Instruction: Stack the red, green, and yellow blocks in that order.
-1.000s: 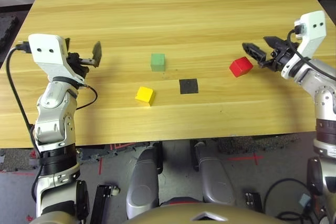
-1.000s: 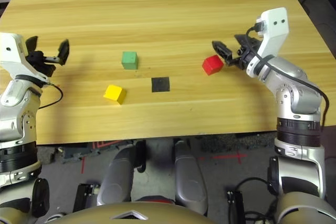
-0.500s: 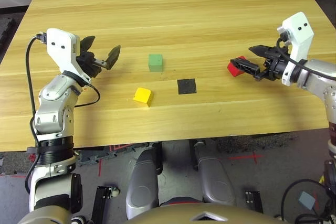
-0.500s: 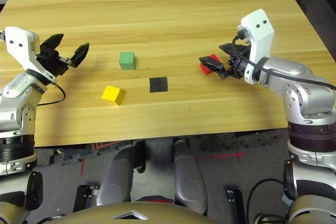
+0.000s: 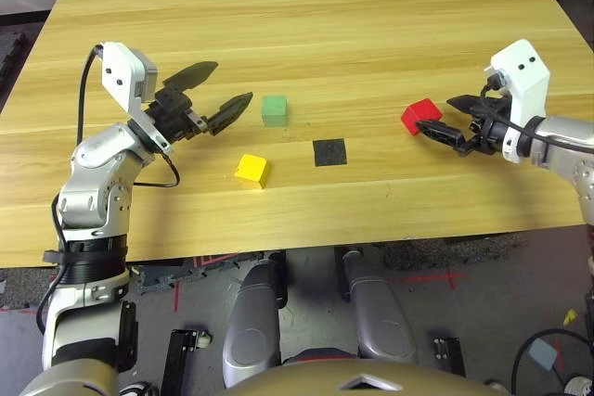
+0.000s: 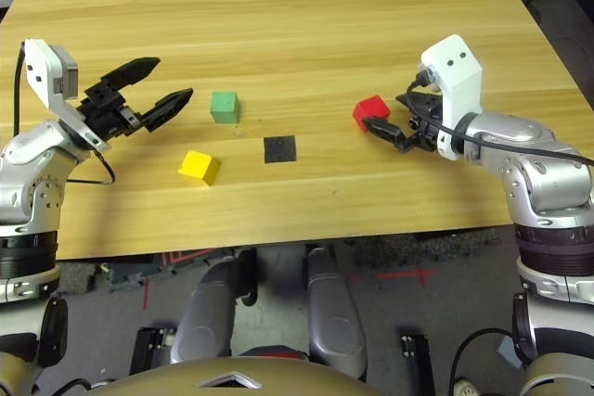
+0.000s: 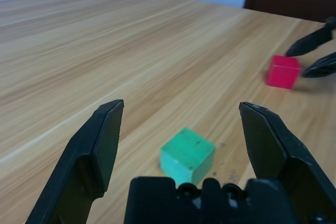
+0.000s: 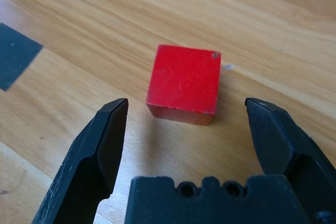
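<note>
Red block [image 5: 420, 116] sits on the wooden table [image 5: 306, 16], right of the flat black square patch [image 5: 331, 151], with the right gripper [image 8: 186, 124] just short of it, fingers spread wide and empty. The green block [image 5: 275, 109] rests left of the patch, and the left gripper [image 5: 225, 95] points at it from close by, also spread apart and holding nothing. The yellow block [image 5: 252, 170] lies nearer the robot, apart from both. Nothing is stacked yet: all three cubes stand separately, so every pick and placement is judged left to do.
</note>
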Motion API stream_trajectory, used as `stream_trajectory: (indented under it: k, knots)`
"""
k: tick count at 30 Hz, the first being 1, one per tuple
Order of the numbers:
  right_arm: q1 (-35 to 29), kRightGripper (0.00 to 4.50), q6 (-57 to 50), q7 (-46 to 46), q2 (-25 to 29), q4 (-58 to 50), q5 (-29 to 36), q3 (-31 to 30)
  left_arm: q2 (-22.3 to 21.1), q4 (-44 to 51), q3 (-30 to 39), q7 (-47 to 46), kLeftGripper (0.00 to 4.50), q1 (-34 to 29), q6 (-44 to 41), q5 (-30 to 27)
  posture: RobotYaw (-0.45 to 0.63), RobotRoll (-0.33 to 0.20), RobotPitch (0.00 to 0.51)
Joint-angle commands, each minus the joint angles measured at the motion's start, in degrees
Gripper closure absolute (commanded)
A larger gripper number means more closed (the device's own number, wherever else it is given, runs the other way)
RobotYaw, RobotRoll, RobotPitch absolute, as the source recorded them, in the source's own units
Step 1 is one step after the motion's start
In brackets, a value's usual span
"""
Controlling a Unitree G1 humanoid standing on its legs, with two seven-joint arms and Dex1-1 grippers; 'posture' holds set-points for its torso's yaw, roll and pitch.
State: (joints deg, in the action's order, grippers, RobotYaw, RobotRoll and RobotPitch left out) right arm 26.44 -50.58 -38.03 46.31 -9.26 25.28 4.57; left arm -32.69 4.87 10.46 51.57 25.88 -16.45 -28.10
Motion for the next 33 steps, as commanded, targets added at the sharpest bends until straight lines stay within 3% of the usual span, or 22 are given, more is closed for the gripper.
stream_trajectory:
  k: [1, 11, 21, 24, 28, 33]
  knots:
    - [-0.3, 0.0, 2.4, -1.0, -0.6, 2.5, -1.8, -1.6, -0.9, 2.6, -1.7, 2.8, 0.02, 0.7, -1.8, -2.6, 0.26, -0.044, 0.276]
    - [3.0, 0.0, 9.1, -2.7, -4.4, 9.5, -6.4, -5.3, -0.5, 7.6, -5.3, 5.0, 0.02, 0.8, -2.8, -3.8, 0.26, -0.039, 0.28]
    - [3.1, 0.0, 10.5, -3.7, -7.5, 10.8, -8.0, -6.5, -2.2, 5.7, -10.8, 10.9, 0.02, -1.9, 7.5, 3.0, 0.28, -0.039, 0.287]
    - [3.2, 0.87, 10.4, -3.9, -7.4, 10.6, -8.3, -6.3, -2.2, 4.7, -11.5, 12.1, 0.0, -2.0, 9.2, 3.6, 0.27, -0.041, 0.292]
    - [3.6, 2.38, 9.5, -4.3, -6.7, 9.3, -8.6, -6.4, -1.5, 3.2, -12.1, 12.7, 0.0, -1.5, 10.5, 4.3, 0.27, -0.043, 0.292]
    - [6.4, 2.4, 7.6, -7.2, -6.1, 5.7, -6.7, -6.3, -0.5, 1.1, -13.0, 12.5, 0.0, -0.3, 12.0, 5.1, 0.26, -0.046, 0.285]
